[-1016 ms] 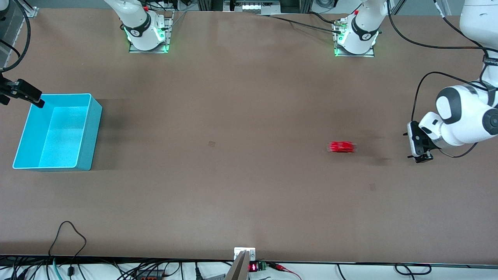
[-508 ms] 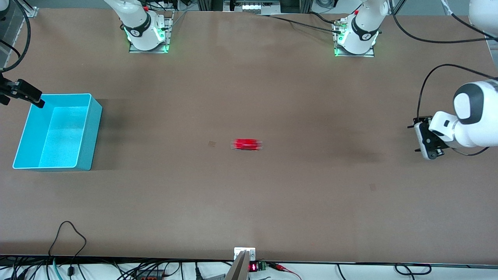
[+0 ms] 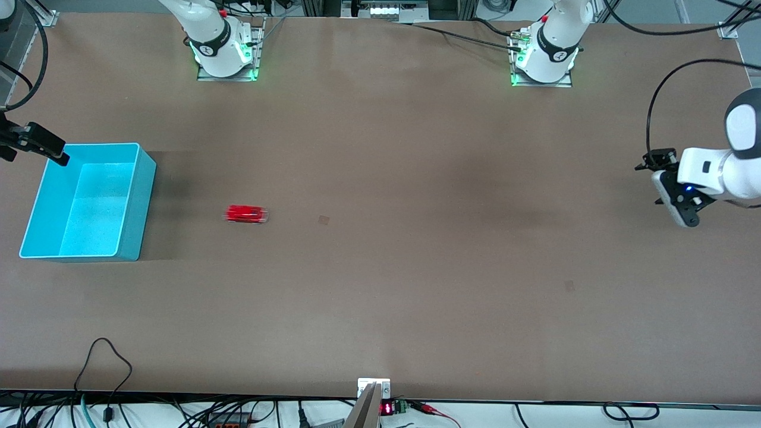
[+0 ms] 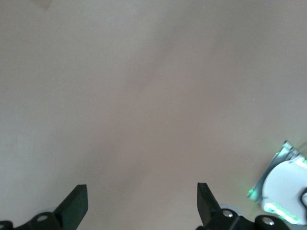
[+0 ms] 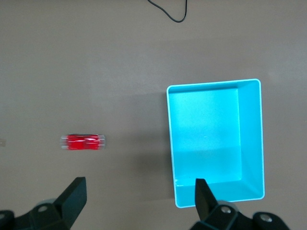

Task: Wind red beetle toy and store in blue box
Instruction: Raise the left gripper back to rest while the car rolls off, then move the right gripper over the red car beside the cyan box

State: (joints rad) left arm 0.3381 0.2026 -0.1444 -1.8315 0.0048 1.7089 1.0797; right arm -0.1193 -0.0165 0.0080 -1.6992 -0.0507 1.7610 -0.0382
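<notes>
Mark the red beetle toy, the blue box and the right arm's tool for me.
red beetle toy (image 3: 246, 214), front view, middle of its body.
blue box (image 3: 147, 178), front view, the wall facing the toy.
right tool (image 5: 139, 194), right wrist view, midway between its open fingertips.

White arms (image 3: 722, 169) with grey joints are trailing black cables; green lights are glowing at both bases (image 3: 226, 56), fingers (image 4: 74, 206) showing black.
</notes>
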